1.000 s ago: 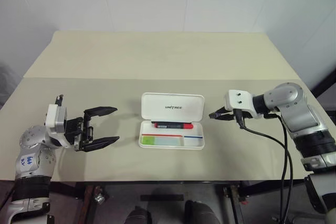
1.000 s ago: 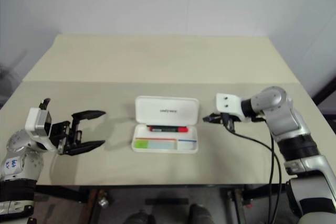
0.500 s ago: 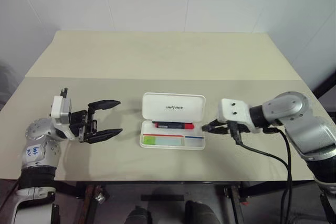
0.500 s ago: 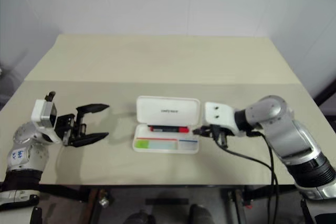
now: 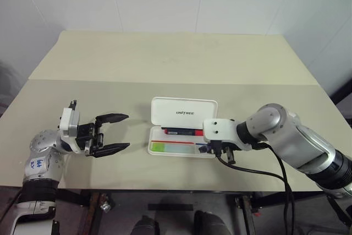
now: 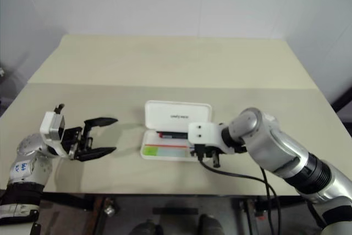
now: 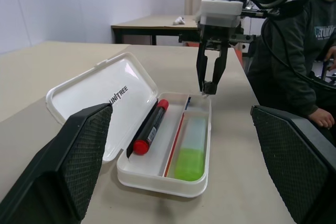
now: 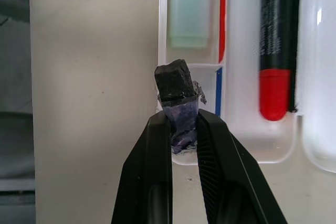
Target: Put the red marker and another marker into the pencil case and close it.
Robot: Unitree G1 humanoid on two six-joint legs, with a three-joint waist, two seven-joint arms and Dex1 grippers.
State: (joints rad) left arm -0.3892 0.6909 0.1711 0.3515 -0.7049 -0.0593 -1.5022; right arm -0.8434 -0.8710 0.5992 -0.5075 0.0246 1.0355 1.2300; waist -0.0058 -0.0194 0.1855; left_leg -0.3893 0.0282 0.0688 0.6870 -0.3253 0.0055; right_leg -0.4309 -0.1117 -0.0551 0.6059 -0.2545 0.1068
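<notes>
With lid up, pencil case [image 5: 183, 130] sits mid-tabletop [image 5: 165, 64], red marker [image 7: 151, 126] and green-ended marker [image 7: 190, 157] inside. Right gripper [image 7: 209, 86] fingers together at its right end; left gripper [image 5: 113, 134] fingers apart, well left.

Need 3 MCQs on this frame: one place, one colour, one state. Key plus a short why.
1. Where is the red marker?
A. on the table
B. in the pencil case
C. in a gripper

2. What colour is the left end of the shorter, thicker marker?
A. light green
B. blue
C. yellow

3. How is the case lid?
A. shut
B. open
C. taken off

Key: 1 B, it lies in the tray along the lid side. 2 A, pale blue body with a light green end. 3 B, the lid stands raised behind the tray.
</notes>
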